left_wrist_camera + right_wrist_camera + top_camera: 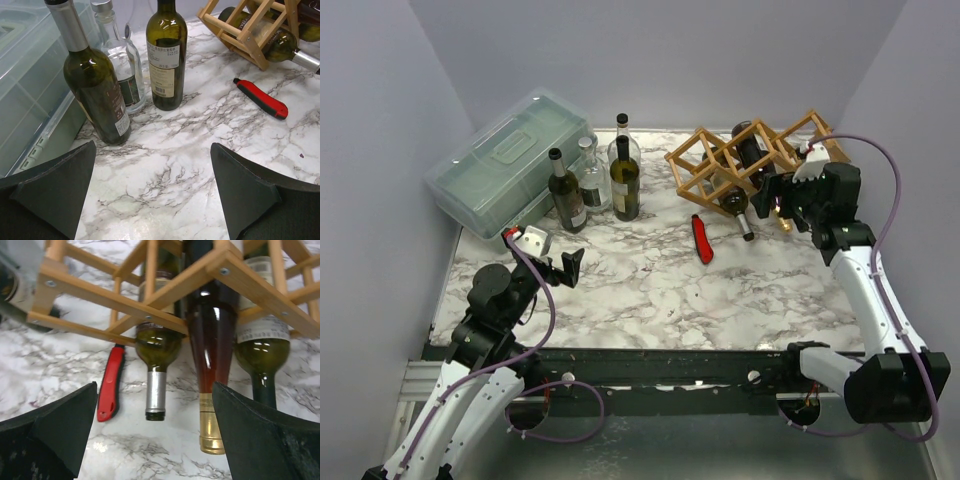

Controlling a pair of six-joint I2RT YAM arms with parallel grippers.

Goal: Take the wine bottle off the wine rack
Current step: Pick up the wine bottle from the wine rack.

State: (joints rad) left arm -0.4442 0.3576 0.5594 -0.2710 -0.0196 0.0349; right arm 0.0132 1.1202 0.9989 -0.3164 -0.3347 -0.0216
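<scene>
Step in hand: the approach to a bottle neck. Nothing is gripped, so I judge the task barely begun.
Right end effector (782, 205): spread wide and empty, facing the necks that stick out of the wine rack (740, 160).
Task's thing: the rack stands at about 1 o'clock on the worktop (650, 290), with three bottles lying in its cells, necks toward the arms.
Nearest neck: the silver-capsuled bottle (155, 390) lies closest to the midline between the fingers. The amber bottle (206, 365) is just at its 3 o'clock, and a third green bottle (260, 355) is beyond that.
Doing it well: centre on one neck only. The neighbours are close, so a wide finger could knock the amber one. Close below the capsule and draw straight along the bottle's axis toward 6 o'clock. A lift or twist would lever the lattice, and the light frame may drag along.
Left end effector (552, 262): open, holding nothing, over bare worktop at 8 o'clock, well apart from the rack. It could steady the frame.
Plastic box (505, 165): at 10 o'clock with its lid shut. I cannot tell its contents through the cloudy walls.
Standing bottles (165, 55): four upright just beside the box. The clear one looks empty, and the fill of the green ones is unclear.
Red cutter (702, 240): flat on the worktop near the silver-capsuled neck.
</scene>
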